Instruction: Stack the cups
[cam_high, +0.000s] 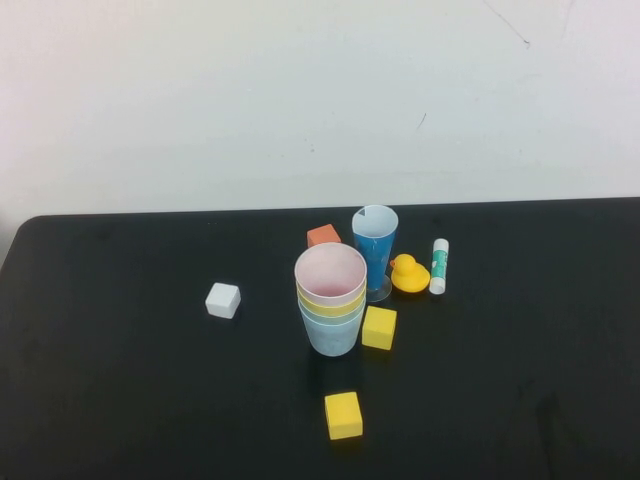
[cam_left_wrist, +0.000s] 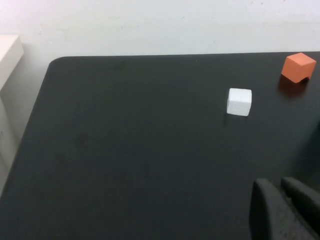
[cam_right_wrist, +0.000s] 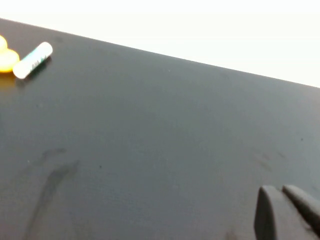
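Yellow cube, glass hem cups — left claw, right claw over table.

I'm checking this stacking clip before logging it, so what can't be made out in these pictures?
- Both arms: absent from the high view.
- Left gripper: cut off by its wrist view's edge.
- Right gripper: likewise cut off.
- Stack of cups: only rims show of the middle ones, in the high view alone.
- Glue stick: label too small to read.

Four nested pastel plastic cups showed pink, yellow, green and blue rims on the black counter; both dark tools, left and right, hovered above it, fingers together.
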